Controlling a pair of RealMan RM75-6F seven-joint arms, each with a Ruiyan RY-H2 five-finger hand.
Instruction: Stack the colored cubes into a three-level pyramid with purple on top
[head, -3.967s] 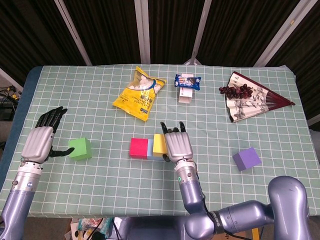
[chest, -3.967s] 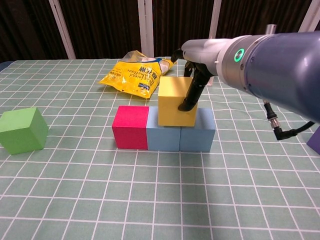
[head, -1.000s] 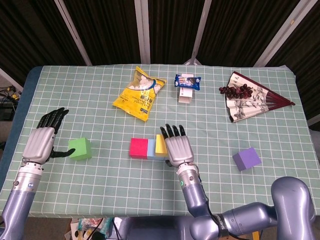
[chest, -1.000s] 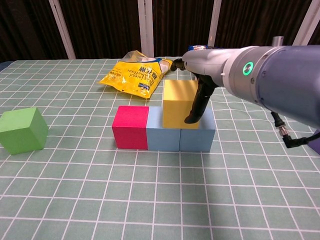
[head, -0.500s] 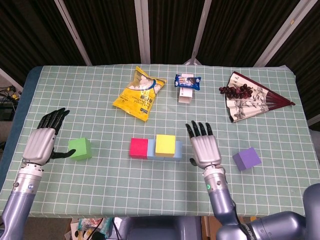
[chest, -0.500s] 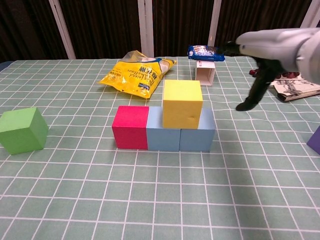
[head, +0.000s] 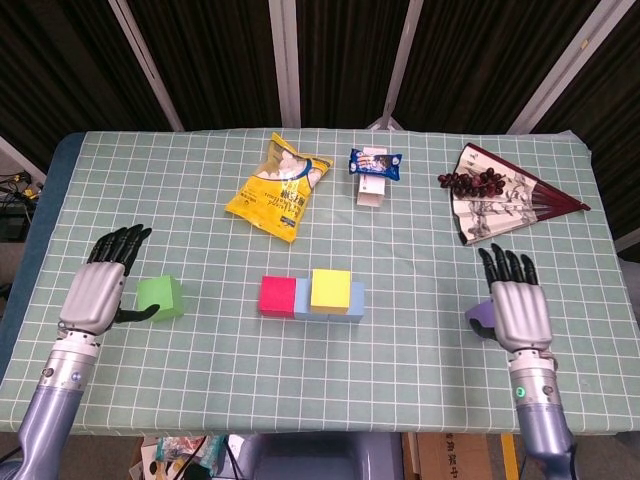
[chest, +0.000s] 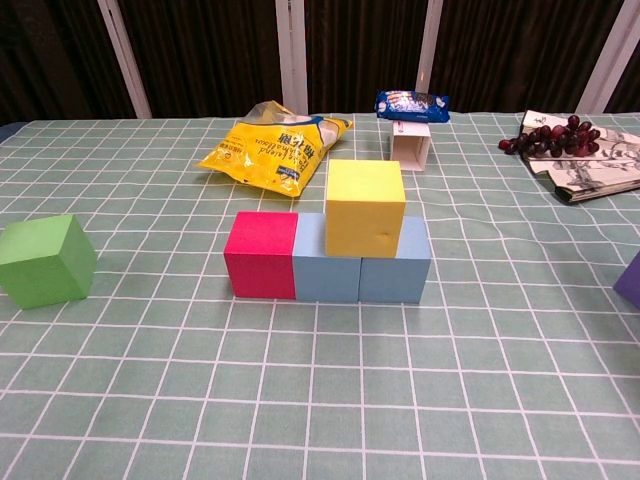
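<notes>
A red cube (chest: 262, 255) and two blue cubes (chest: 328, 275) (chest: 395, 275) form a row mid-table. A yellow cube (chest: 364, 208) (head: 330, 290) sits on top, across the seam of the two blue ones. The green cube (head: 160, 298) (chest: 45, 260) lies apart to the left. My left hand (head: 98, 287) is just left of it, fingers spread and thumb close to its side. My right hand (head: 518, 310) hovers with fingers spread over the purple cube (head: 478, 315), which shows only at its left edge and as a sliver (chest: 632, 282) in the chest view. Neither hand appears in the chest view.
At the back lie a yellow snack bag (head: 278, 185), a blue cookie pack on a small white box (head: 375, 165), and a paper fan with dark grapes (head: 500, 195) at the back right. The table's front edge runs just below both hands.
My right hand let go of the yellow cube and swept right, ending over the purple cube. The yellow cube stays on the blue pair. My left hand edged toward the green cube.
</notes>
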